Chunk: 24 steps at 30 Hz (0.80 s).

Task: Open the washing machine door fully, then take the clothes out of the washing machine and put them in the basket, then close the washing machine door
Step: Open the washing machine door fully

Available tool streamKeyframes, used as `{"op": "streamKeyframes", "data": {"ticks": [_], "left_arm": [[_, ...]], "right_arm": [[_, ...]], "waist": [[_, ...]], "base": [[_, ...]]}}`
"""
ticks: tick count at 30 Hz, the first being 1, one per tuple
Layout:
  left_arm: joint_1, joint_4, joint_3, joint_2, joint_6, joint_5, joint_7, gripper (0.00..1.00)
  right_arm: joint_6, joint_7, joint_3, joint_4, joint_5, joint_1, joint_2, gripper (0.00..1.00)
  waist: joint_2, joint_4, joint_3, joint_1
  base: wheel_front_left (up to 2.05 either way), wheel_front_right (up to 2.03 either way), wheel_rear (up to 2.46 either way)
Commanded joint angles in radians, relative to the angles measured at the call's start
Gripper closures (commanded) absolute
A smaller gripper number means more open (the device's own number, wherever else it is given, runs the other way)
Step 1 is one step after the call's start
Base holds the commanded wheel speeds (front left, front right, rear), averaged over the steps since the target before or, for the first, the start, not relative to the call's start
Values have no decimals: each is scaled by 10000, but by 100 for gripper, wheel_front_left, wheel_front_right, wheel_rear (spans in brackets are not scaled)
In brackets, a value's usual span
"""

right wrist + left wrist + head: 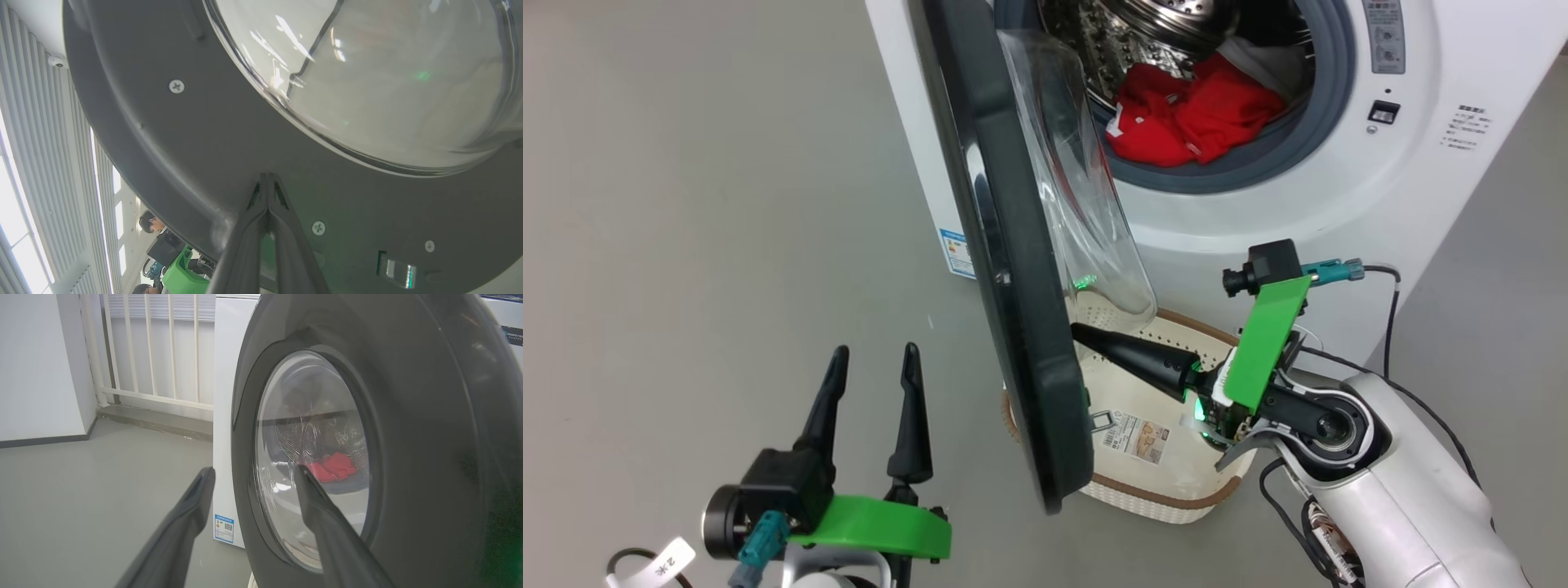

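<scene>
The washing machine [1258,220] stands at the top, its door [1013,269] swung partly out and seen edge-on, with the glass bowl [1086,196] bulging toward the drum. Red clothes [1192,114] lie inside the drum. Below the door sits the basket [1168,494]. My right gripper [1075,330] is shut, holding nothing, its tips against the door's inner black rim [229,134] below the glass. My left gripper [875,349] is open at the lower left, apart from the door's outer face [429,437]. Through the window [286,416] the clothes [333,467] show.
Grey floor [686,204] spreads to the left of the machine. A white railing [163,355] and a wall stand behind. The door latch [399,272] sits on the inner rim. A person [149,222] shows past the door's edge. Cables [1392,327] hang off my right arm.
</scene>
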Motion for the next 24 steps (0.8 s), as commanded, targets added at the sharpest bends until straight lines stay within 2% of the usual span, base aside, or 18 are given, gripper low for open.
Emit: {"op": "streamKeyframes", "data": {"ticks": [1,16,24], "left_arm": [[-4,-217,279,150,-33,78,-51,0],[38,-215,175,150,-18,10,-51,0],[10,-221,114,150,10,-62,-51,0]], "right_arm": [[77,-26,290,-353,97,-8,210,100],[77,-604,1362,-491,958,-60,-143,100],[77,-1138,2193,-732,1671,-296,-641,100]], "waist": [[0,115,-35,0],[0,524,-67,0],[0,588,-15,0]], "base": [[0,0,0],[0,0,0],[0,0,0]]}}
